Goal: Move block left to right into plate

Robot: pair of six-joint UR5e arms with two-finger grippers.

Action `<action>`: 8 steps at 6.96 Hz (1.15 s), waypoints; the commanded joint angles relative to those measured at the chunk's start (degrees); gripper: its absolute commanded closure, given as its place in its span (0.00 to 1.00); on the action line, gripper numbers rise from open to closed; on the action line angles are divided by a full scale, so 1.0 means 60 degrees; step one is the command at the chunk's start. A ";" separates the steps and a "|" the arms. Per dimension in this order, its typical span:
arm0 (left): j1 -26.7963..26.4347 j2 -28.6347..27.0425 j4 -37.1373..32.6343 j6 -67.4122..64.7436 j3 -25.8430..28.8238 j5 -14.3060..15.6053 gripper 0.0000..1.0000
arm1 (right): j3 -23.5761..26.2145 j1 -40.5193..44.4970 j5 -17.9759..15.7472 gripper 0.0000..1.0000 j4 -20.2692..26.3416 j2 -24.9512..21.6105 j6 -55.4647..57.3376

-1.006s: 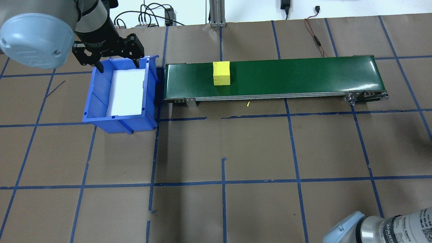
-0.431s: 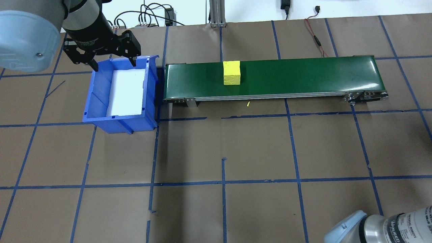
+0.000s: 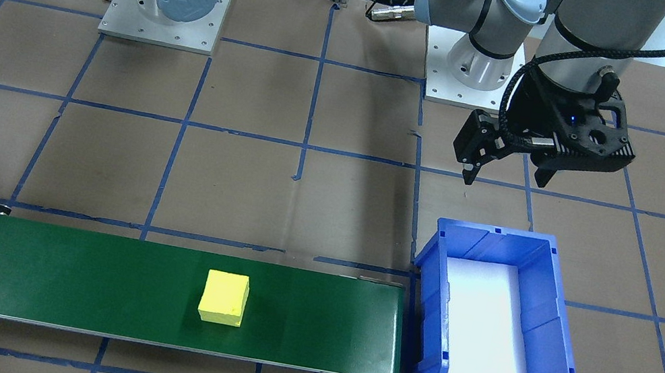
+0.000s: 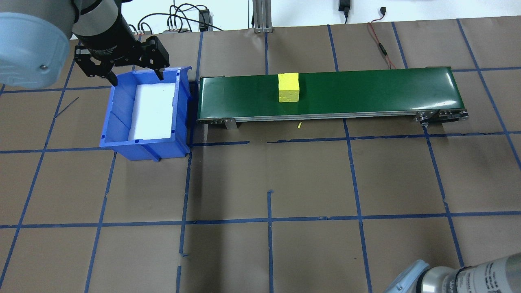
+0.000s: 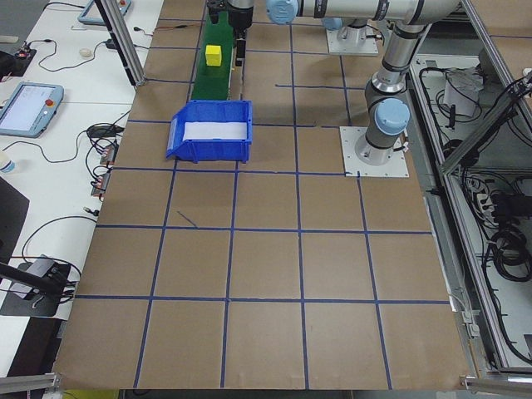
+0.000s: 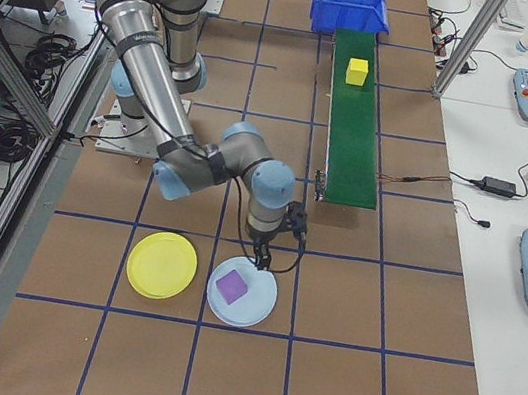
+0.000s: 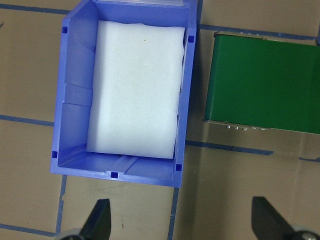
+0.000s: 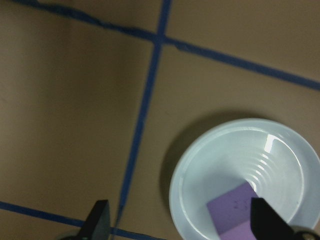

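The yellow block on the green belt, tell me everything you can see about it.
The yellow cube-shaped block looks like matte foam with slightly rough edges. It sits flat and upright on the long green conveyor belt, left of the belt's middle in the overhead view. Only the belt touches it; neither gripper is near it.

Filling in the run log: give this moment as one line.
yellow block: on belt | left hand: open, above bin | right hand: open, empty | yellow plate: empty

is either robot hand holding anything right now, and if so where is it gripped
Nothing is held. The left hand hangs open over the far end of the blue plastic bin. The right hand is open above the pale blue bowl holding a purple block.
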 commanded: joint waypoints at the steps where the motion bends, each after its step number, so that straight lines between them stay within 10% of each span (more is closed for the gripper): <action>1: 0.0053 0.0018 -0.0275 0.0000 0.0029 -0.0019 0.00 | 0.0004 0.2205 0.1270 0.00 0.0562 -0.0304 0.2830; 8: 0.0463 0.0589 -0.1228 0.1084 0.0161 -0.0532 0.00 | -0.1327 0.6471 0.3106 0.00 0.0170 0.0574 1.0245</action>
